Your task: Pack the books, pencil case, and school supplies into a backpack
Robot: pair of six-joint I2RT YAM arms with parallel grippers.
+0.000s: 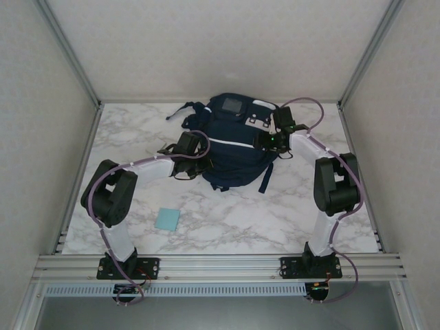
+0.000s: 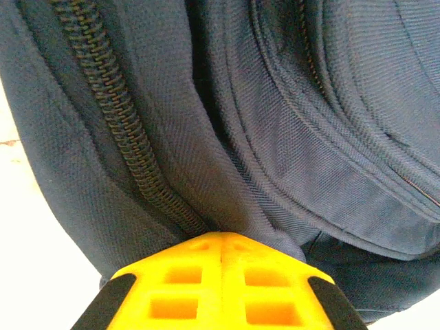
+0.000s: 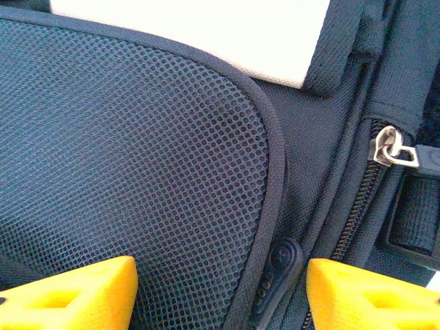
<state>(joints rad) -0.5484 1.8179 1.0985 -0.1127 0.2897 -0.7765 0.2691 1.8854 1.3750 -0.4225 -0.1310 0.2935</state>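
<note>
Working on the backpack (image 1: 230,148), lying flat mid-counter (image 1: 124,130) with the grey patch at the far end. Pinching a fold of navy cloth hard beside a zipper track (image 2: 130,158) with the left gripper (image 2: 220,237), jaws together on the fabric. Poising the right gripper (image 3: 220,295) low over the mesh pocket (image 3: 124,172) on the opposite flank. Jaws apart there, straddling a black rubber pull tab (image 3: 278,271), with a metal zipper slider (image 3: 390,148) just off to one side.

Probably readying to work a zipper and open the bag for loading. To do it well:
- Treat the left pinch as an anchor, tensioning the cloth along the zipper line.
- Settle the right jaws squarely on the pull tab, clear of the mesh binding.
- Close fully before dragging.
- Pull along the track rather than upward, to avoid hauling the whole bag across the counter.

As for contents, cannot tell what sits inside the backpack. Looks zipped along the track in the left wrist view, with no open mouth to look into. Waiting outside: the small light-blue pad (image 1: 167,219), flat on the counter near the left arm, well apart from the bag. Needs fetching once an opening is made.
</note>
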